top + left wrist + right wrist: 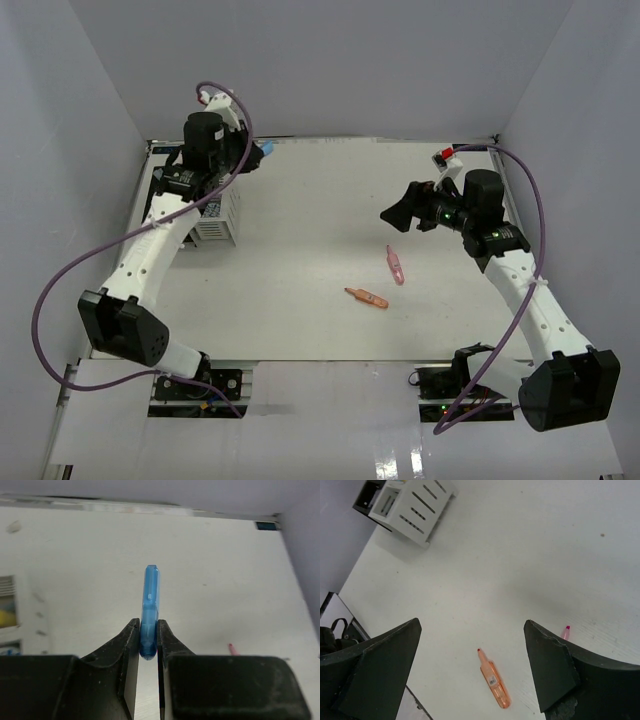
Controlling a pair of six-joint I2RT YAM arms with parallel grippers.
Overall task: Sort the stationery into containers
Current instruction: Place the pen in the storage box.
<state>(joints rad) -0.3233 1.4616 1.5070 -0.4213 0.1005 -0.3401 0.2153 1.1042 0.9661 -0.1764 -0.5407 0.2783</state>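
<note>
The stationery not yet sorted comes to three pieces in these views. A blue marker (150, 605) is clenched by its lower end in the left gripper (148, 626) and stands up beyond the fingertips. An orange marker (367, 297) and a pink marker (396, 265) lie loose on the table (320, 190), at about five and four o'clock from its centre, close to each other but apart.

The white container (218, 222) sits at about nine to ten o'clock. The left arm reaches over it, and its gripper holds the blue marker at roughly eleven o'clock, just past the box. In the left wrist view the container's edge, with something yellow inside, shows at nine o'clock. A dark box behind it in the right wrist view is probably the black container (367, 495).

The step in hand looks like delivering the blue marker. The next move calls for bringing the left gripper back over a compartment, with the marker's tip inside the rim, before releasing.

The right gripper (471, 625) hangs with its jaws spread wide and grasps nothing. The orange marker is below it at six o'clock in its own view. It would need to descend, line its jaws across the barrel and close.
</note>
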